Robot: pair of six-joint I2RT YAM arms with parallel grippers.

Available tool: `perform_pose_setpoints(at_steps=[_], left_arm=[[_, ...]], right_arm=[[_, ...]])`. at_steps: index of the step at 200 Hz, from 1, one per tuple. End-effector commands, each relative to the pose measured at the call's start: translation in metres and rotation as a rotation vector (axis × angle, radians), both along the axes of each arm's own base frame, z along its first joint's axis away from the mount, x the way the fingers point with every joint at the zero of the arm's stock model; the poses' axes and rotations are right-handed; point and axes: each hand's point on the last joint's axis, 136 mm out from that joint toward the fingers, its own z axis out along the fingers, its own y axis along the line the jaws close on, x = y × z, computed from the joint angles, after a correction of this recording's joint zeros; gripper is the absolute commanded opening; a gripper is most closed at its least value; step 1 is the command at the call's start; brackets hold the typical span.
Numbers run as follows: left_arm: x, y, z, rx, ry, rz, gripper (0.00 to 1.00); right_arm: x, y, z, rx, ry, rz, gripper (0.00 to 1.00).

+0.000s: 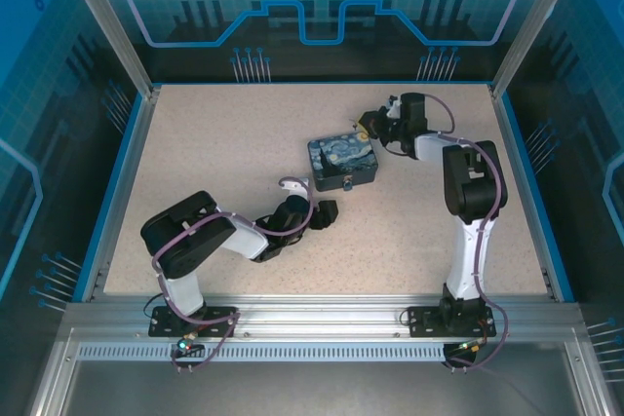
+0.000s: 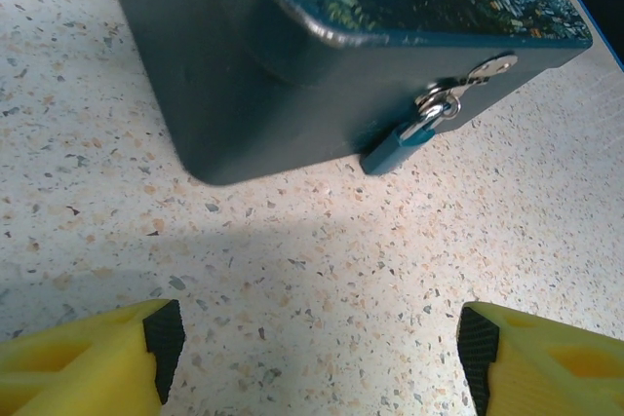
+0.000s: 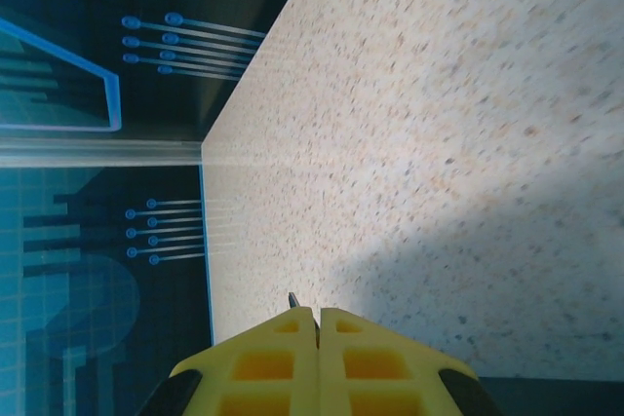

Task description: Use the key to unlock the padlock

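Your left gripper (image 2: 320,350) is hanging spread over the table (image 2: 341,241), facing one box (image 2: 224,75) with one blue padlock (image 2: 398,146) hanging at its hasp (image 2: 490,67). Your right gripper (image 3: 317,317) is pinching one key (image 3: 292,299) near the box's far corner.

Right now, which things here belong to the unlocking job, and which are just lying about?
Part of the job:
box
padlock, hanging on its hasp
key, tip poking from the shut right gripper
left gripper, open, facing the padlock

Just there:
table
blue walls
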Motion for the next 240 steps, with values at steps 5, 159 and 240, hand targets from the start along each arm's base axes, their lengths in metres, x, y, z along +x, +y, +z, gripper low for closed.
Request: perform_pose_setpoints(at_steps=[5, 159, 240], left_arm=[[0.001, 0.006, 0.003, 0.002, -0.003, 0.021, 0.76], [-0.020, 0.043, -0.011, -0.022, 0.045, 0.057, 0.81], [-0.040, 0.025, -0.001, -0.032, 0.052, -0.039, 0.84]], right_arm=[[-0.027, 0.032, -0.009, 0.011, 0.031, 0.070, 0.00], [-0.080, 0.064, 0.015, 0.011, -0.008, 0.131, 0.00], [-0.034, 0.021, 0.032, -0.028, -0.032, 0.022, 0.00]])
